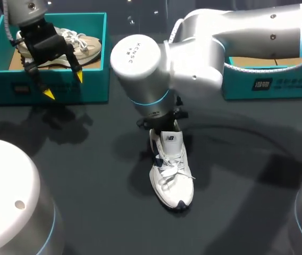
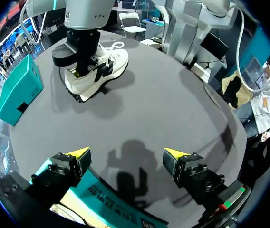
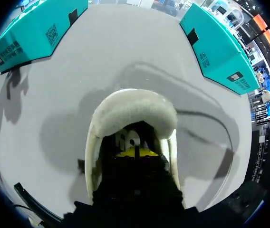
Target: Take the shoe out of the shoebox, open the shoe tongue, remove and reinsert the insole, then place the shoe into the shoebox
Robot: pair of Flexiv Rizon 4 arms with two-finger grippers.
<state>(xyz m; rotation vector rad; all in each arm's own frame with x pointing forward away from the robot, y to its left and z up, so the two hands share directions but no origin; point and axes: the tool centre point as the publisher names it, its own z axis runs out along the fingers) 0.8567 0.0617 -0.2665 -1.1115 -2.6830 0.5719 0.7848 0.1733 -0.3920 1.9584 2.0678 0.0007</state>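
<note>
The white shoe (image 1: 171,172) is sitting upright on the dark table (image 1: 87,186), and the right gripper (image 3: 136,152) is reaching down into the shoe's heel opening, where it is pinched shut. Well apart from the shoe, the left gripper (image 1: 64,85) is hovering spread wide, holding nothing, over the front wall of a teal shoebox (image 1: 13,87).

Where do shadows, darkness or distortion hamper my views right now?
Head view: soft shadow of the left gripper on the table. Left wrist view: fisheye bends the table edge. Right wrist view: inside the white shoe is dark, the right gripper barely visible.
</note>
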